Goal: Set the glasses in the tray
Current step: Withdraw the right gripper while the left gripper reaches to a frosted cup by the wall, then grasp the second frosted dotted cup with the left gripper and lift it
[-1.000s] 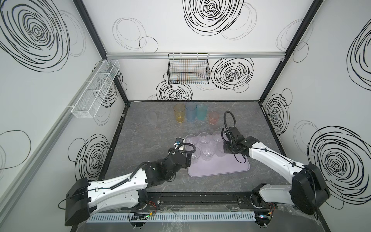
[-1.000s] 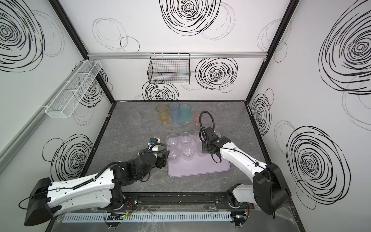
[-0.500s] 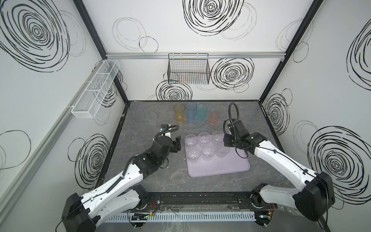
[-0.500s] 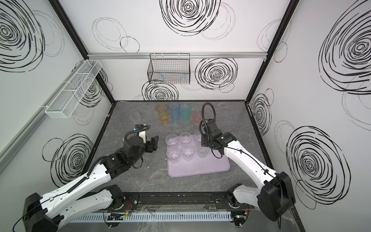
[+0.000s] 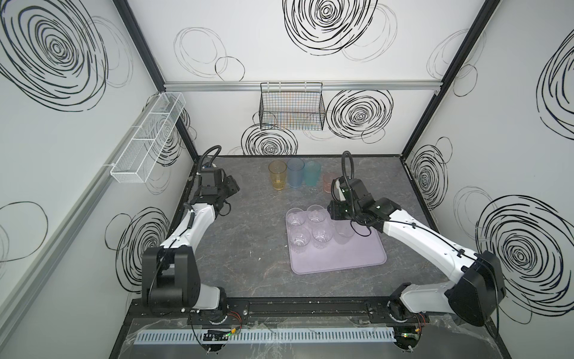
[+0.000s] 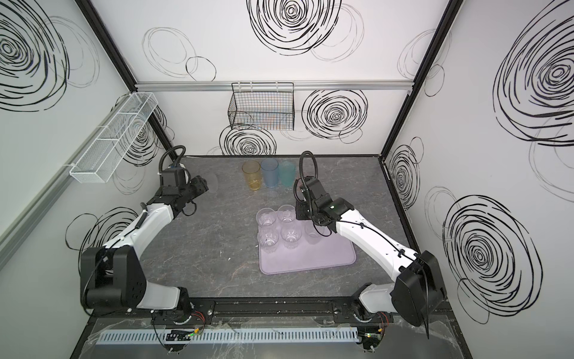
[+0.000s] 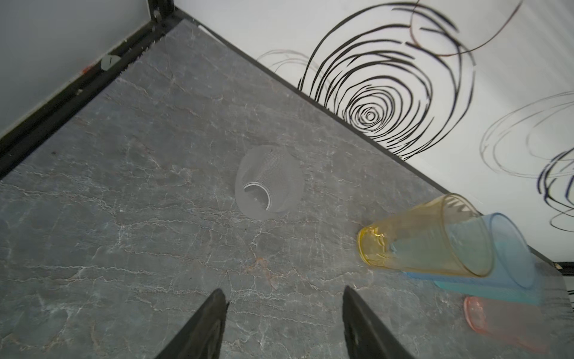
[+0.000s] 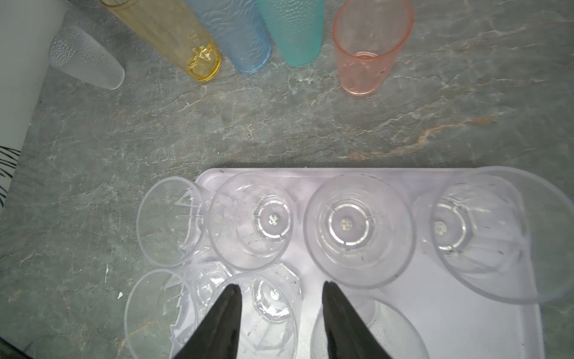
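**TRAY LOADING: STATE OF THE WORK AREA**

The tray (image 5: 341, 259) is set on the grey tabletop (image 5: 248, 264), right of centre in both top views. Its near half is bare. Clear glasses (image 5: 299, 241) are stood upright in two rows at its far end, rims close together. The far right part of the group is covered by the right arm in both top views.

The right gripper (image 8: 281, 284) is held above the glasses in the tray. Its fingers (image 8: 344, 323) are spread, and nothing is pinched between them.

The left gripper (image 7: 283, 289) is positioned at the far left of the tabletop, close to the left wall and well apart from the tray. Its fingers (image 7: 202, 326) are likewise spread and empty. A frosted glass (image 7: 268, 183) is stood on the tabletop ahead of the fingertips, apart from them and outside the tray.

Four tinted glasses are lined up near the back wall, all outside the tray: the amber glass (image 5: 277, 175), the blue glass (image 5: 295, 172) and the teal glass (image 5: 312, 174) side by side, with the shorter pink glass (image 8: 369, 46) at the right end.

A black wire basket (image 5: 292, 112) is hung on the back wall, and a white mesh basket (image 5: 149, 136) on the left wall.
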Robot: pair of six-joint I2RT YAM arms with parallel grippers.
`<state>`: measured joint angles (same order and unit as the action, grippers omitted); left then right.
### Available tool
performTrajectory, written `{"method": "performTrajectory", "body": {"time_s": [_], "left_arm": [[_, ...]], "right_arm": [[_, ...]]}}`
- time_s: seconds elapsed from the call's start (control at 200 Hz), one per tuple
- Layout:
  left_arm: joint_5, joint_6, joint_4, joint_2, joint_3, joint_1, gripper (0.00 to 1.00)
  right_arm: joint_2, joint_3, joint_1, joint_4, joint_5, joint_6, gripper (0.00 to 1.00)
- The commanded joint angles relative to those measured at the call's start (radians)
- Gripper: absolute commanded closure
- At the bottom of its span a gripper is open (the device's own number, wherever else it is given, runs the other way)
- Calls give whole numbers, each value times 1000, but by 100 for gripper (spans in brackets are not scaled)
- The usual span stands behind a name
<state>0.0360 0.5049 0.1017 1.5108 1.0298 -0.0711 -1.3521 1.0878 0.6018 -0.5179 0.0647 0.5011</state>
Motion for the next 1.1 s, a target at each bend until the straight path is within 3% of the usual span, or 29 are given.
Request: {"method": "performTrajectory", "body": {"time_s": [0.0, 0.255, 0.415, 0.605, 0.735, 0.866, 1.096], "left_arm": [[6, 1, -62, 90, 95, -14, 39], [-48, -39, -6, 296, 245, -21, 46], [-106, -72, 5, 307, 226, -24, 48], [-85, -72, -17, 376, 249, -30, 51], [-60, -72, -11, 466, 306, -29, 58], [-47, -72, -10, 498, 317, -32, 73], [-18, -101, 6, 386, 273, -35, 95]], "right_arm": [[-10, 25, 7, 40, 17, -4, 53], [-15, -18, 5, 68, 13, -22, 52], [-23, -37, 0, 88, 21, -23, 52], [-67, -13, 4, 95, 40, -11, 52], [-93, 25, 4, 56, 32, -5, 52], [-99, 23, 5, 56, 28, -2, 52], [-101, 36, 36, 64, 36, 17, 52]]}}
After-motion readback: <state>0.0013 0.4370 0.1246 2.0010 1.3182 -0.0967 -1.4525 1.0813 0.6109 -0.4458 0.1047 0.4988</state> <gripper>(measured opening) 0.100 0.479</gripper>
